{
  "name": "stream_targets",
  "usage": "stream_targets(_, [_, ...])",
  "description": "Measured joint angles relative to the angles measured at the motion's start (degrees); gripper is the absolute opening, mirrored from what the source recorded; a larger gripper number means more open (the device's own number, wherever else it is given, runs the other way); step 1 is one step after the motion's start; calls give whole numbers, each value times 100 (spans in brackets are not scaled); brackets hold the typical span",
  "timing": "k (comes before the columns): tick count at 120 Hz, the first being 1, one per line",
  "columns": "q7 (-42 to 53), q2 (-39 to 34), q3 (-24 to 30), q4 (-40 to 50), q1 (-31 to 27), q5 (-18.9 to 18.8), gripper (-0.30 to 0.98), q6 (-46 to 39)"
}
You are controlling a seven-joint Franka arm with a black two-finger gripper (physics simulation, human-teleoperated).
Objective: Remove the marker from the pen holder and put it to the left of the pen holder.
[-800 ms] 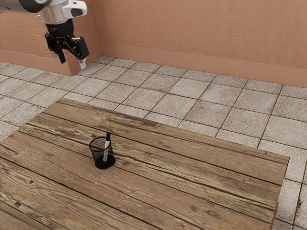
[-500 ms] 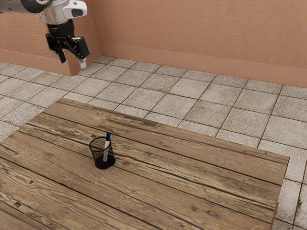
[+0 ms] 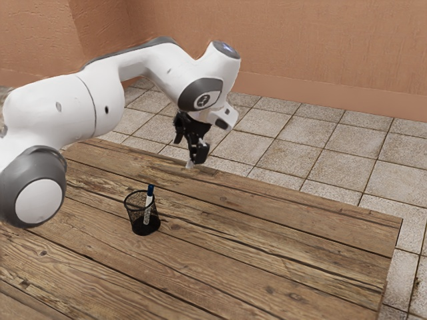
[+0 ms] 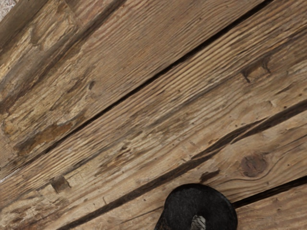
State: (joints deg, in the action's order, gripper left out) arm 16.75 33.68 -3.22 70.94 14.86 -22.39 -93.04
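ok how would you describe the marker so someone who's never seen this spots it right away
On the plank table, toward the exterior view's left, stands a round black mesh pen holder. The marker stands slightly tilted inside, its upper end above the rim. Its white body and dark blue top set it apart from the black mesh around it.

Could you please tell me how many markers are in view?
1. The marker leans inside the black mesh pen holder, its blue end sticking up above the rim. The arm covers part of the table, so another one behind it could be hidden.
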Motion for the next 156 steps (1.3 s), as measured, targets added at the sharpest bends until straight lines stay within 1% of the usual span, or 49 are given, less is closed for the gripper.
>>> stream_targets(10, [360,435,-55,-161,-86,-208,69,15])
stream_targets(22, [750,616,-63,-104,-225,-259,69,-44])
stream_targets(30, [974,573,-68,156,-358,-224,69,-92])
stream_targets(43, [1280,286,-85,813,-549,-185,69,-254])
stream_targets(52, [1464,207,-90,988,-598,-131,69,-409])
stream_targets(80, [1908,-68,-102,1381,-634,247,69,-737])
stream_targets(95, [2087,-205,-92,1462,-596,713,69,-861])
stream_targets(106, [2194,-513,-96,1835,-634,1022,69,-913])
stream_targets(114, [2262,-694,-99,2053,-655,1170,69,-939])
stream_targets(127, [2358,-902,-137,2370,-705,1291,69,-969])
stream_targets(144, [2460,-1018,-204,2570,-721,1346,68,-1003])
stream_targets(156, [2519,-1032,-212,2596,-721,1355,62,-1024])
